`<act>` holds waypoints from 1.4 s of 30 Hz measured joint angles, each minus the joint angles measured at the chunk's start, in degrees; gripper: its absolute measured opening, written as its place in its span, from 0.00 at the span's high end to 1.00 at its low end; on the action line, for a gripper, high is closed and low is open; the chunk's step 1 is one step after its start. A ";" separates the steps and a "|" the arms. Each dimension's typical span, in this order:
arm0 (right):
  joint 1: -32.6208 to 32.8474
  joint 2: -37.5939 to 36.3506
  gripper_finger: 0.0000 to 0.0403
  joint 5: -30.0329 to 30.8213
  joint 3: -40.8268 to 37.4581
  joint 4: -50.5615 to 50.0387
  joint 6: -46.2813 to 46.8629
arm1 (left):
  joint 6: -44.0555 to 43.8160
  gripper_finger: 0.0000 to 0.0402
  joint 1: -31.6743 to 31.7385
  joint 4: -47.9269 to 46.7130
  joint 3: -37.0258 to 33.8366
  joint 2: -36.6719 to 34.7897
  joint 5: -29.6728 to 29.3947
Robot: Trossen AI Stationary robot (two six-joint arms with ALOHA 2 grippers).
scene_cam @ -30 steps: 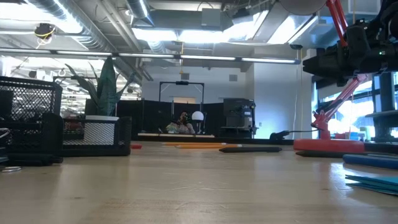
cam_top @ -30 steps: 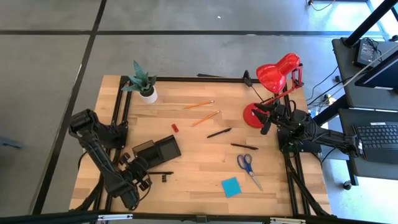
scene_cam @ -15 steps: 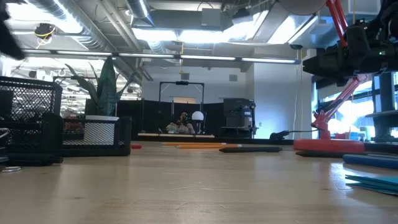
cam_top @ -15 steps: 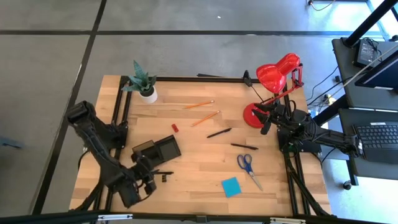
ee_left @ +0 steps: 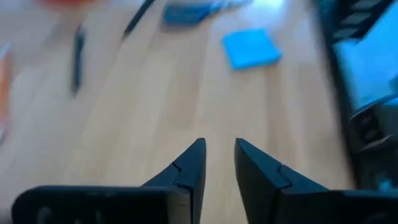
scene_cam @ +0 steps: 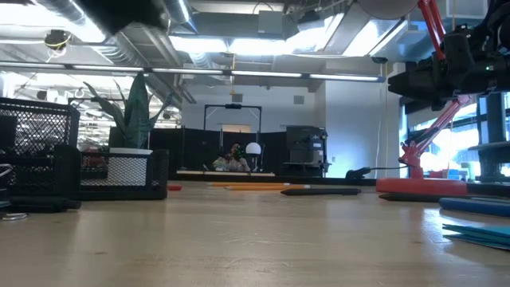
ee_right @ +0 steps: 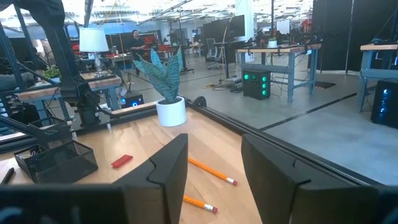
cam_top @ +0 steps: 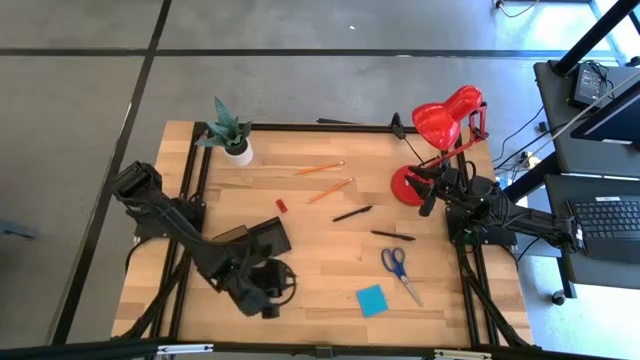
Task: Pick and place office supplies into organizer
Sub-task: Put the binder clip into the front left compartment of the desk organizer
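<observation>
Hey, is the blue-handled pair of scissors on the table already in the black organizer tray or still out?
Out. The blue-handled scissors lie flat on the bare wooden table, well apart from the black organizer tray.

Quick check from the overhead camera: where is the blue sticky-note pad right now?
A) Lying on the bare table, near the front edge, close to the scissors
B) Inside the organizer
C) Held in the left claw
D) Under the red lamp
A. In the high view the blue sticky-note pad lies flat on the wood, just beside the scissors, apart from the organizer and from the left claw, which holds nothing.
</observation>
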 joint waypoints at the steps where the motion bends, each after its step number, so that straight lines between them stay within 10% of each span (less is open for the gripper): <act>1: -0.01 0.00 0.62 0.01 0.02 0.00 0.00 | 4.03 0.82 0.40 2.46 0.87 0.71 0.33; 8: -0.02 -0.02 0.62 0.01 0.02 -0.02 -0.15 | 20.65 0.87 -0.10 -5.38 16.80 9.89 -0.07; 15: -0.01 -0.02 0.62 0.02 0.02 0.01 -0.22 | 1.05 0.88 -0.46 -29.09 29.77 18.54 -2.04; 25: 0.00 -0.02 0.62 0.02 0.02 0.02 -3.15 | -31.59 0.88 0.45 -56.91 39.29 24.45 11.56; 35: -0.04 -0.02 0.62 0.03 0.02 0.20 -5.06 | -49.66 0.97 6.64 -66.16 39.29 28.43 36.32; 42: -0.04 -0.02 0.62 0.06 0.01 1.60 -9.28 | -51.17 0.97 9.77 -63.15 39.29 29.83 38.69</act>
